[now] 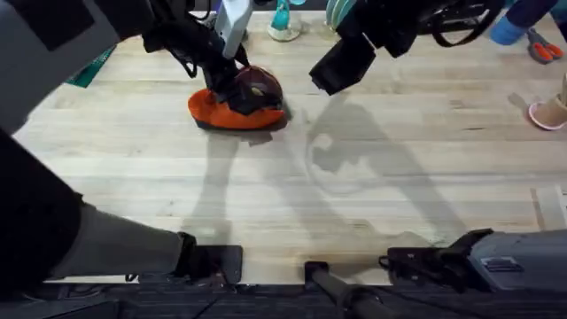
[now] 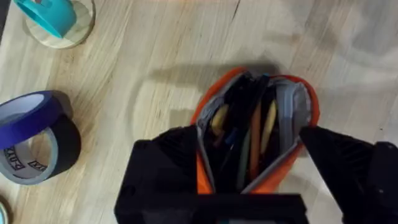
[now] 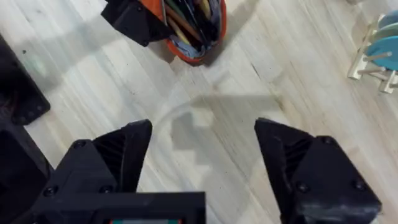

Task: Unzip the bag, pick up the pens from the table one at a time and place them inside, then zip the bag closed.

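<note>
The orange bag (image 1: pixel 237 108) lies on the table (image 1: pixel 354 177) at the back, left of centre, with its zipper open. In the left wrist view the bag (image 2: pixel 298 93) gapes, and thin dark pens (image 2: pixel 238 121) lie inside among orange and yellow sticks. My left gripper (image 2: pixel 249 134) straddles the open mouth with one open finger toward each side, and it sits over the bag (image 1: pixel 235 84) from above. My right gripper (image 3: pixel 202 130) hangs open with nothing in it above bare wood, to the right of the bag (image 3: pixel 199 53) and raised (image 1: pixel 338 66).
A blue and a black tape roll (image 2: pixel 31 143) lie close to the bag, with a teal dispenser (image 2: pixel 56 18) beyond. Red-handled scissors (image 1: pixel 542 49) and a pink-based object (image 1: pixel 549 111) sit at the far right. A rack of blue discs (image 3: pixel 382 50) stands near the back.
</note>
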You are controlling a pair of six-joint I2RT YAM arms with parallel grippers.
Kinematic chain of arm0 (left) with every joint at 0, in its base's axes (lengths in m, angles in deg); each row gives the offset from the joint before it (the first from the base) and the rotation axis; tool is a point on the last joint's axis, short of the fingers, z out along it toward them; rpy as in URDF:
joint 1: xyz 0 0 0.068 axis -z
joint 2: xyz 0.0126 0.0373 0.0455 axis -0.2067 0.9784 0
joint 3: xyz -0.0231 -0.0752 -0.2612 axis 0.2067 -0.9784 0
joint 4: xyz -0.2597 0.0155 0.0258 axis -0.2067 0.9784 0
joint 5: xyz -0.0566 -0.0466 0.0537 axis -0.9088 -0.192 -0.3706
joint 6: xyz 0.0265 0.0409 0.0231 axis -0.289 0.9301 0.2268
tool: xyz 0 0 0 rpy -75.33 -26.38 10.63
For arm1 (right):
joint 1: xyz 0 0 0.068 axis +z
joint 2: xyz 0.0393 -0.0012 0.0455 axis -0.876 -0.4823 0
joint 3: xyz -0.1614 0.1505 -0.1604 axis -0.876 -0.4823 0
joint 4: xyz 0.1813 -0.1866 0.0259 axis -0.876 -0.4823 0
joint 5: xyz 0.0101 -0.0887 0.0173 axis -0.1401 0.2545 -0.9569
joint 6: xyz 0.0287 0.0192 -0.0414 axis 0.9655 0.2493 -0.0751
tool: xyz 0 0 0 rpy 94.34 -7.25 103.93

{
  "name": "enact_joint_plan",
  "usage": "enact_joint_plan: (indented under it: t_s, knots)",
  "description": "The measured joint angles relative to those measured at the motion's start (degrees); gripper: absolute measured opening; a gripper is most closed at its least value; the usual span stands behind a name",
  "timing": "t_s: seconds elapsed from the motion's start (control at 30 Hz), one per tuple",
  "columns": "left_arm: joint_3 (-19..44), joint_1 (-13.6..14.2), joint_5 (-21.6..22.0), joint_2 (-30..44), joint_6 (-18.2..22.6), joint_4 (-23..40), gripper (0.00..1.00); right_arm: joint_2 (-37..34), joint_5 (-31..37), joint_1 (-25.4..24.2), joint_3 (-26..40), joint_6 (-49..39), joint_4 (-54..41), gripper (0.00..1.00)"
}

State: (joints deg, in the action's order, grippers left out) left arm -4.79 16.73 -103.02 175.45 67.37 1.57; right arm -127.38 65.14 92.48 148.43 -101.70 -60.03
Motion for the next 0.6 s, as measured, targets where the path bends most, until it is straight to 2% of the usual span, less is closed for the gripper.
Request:
enact_joint_plan:
  t_s: [0.3,0.47,0.6]
  knots:
    - [1.34,0.00,0.06,-1.10,-1.55,-0.06,0.993,0.01,0.00,0.00,0.00,0.00,0.00,0.996]
    - [2.76,0.00,0.02,-5.54,-2.03,0.00,0.993,0.01,0.00,0.00,0.00,0.00,0.00,0.996]
    - [2.99,0.00,0.02,-9.13,-4.16,0.27,0.993,0.01,0.00,0.00,0.00,0.00,0.02,0.996]
